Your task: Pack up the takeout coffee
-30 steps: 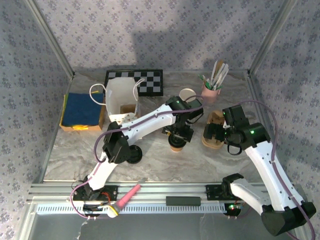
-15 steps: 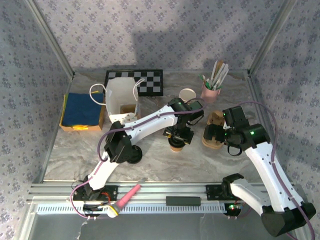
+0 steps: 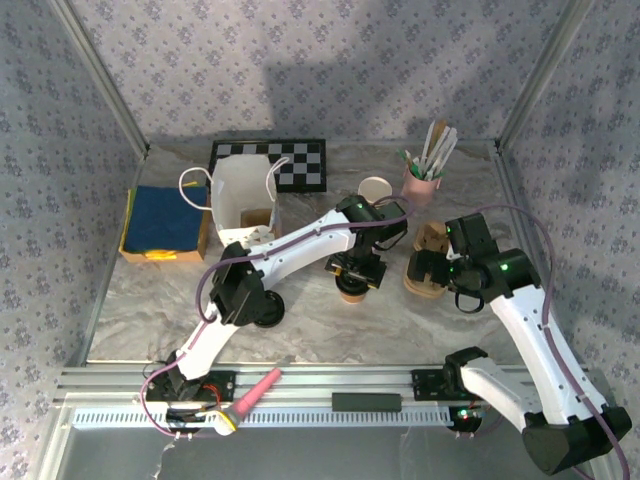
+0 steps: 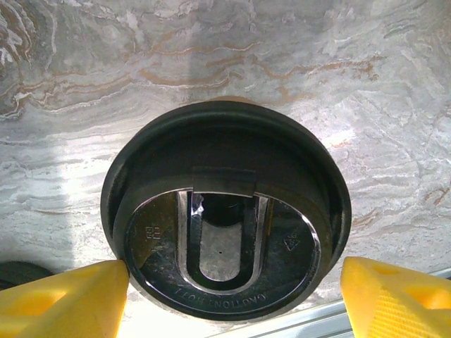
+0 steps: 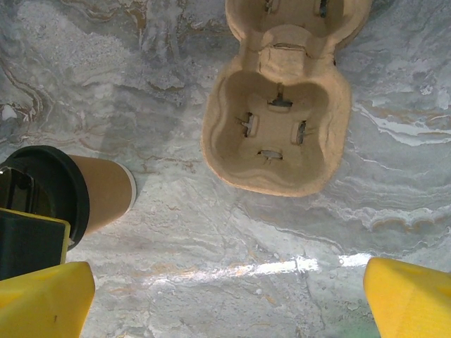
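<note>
Straddling the black lid (image 4: 225,211) with my left end effector (image 4: 229,296), fingers (image 4: 63,299) spread and gripping nothing, I should centre on the takeout coffee (image 5: 106,193), standing on the counter (image 5: 211,282) just left of the pulp carrier (image 5: 278,134), then close below its rim.

Marbled table (image 5: 211,246) — w/ lidded cup (image 5: 106,193), pulp carrier (image 5: 275,120), white bag (image 3: 243,195), checkerboard (image 3: 300,165) & utensil cup (image 3: 422,187).
</note>
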Robot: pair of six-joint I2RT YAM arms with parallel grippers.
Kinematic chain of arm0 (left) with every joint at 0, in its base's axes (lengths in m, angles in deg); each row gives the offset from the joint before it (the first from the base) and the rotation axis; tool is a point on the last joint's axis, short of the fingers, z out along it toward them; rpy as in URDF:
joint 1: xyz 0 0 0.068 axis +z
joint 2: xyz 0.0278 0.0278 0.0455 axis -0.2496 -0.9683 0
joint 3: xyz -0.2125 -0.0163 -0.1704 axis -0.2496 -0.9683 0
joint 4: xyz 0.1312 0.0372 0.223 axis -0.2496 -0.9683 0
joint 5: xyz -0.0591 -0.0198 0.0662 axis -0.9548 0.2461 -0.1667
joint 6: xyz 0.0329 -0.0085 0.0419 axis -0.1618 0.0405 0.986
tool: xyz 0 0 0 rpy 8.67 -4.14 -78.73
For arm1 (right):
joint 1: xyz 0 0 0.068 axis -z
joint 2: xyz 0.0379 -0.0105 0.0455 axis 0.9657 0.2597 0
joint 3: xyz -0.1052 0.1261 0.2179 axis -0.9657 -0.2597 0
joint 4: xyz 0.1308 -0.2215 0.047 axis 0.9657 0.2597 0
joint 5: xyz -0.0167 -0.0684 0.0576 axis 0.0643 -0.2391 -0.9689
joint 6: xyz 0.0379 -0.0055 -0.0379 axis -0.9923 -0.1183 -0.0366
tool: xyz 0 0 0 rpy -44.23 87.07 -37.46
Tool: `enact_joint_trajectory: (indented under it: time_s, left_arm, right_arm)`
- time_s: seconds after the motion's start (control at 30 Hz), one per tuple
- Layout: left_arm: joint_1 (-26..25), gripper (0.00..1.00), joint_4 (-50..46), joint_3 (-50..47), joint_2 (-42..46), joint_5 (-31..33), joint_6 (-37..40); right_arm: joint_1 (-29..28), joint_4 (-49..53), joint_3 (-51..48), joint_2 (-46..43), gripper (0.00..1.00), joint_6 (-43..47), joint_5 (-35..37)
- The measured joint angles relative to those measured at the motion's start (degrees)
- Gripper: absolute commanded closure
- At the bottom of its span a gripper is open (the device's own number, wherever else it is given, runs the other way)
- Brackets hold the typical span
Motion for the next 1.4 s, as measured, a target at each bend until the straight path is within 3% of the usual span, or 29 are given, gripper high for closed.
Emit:
enact_joint_trajectory:
  time_s: [1.4]
  left_arm:
    - [0.8, 0.21, -1.2, 2.3, -2.8, -1.3, 1.5]
  right_arm:
    - [0.0, -0.4, -0.3, -0.4, 0.0, -0.1, 0.0]
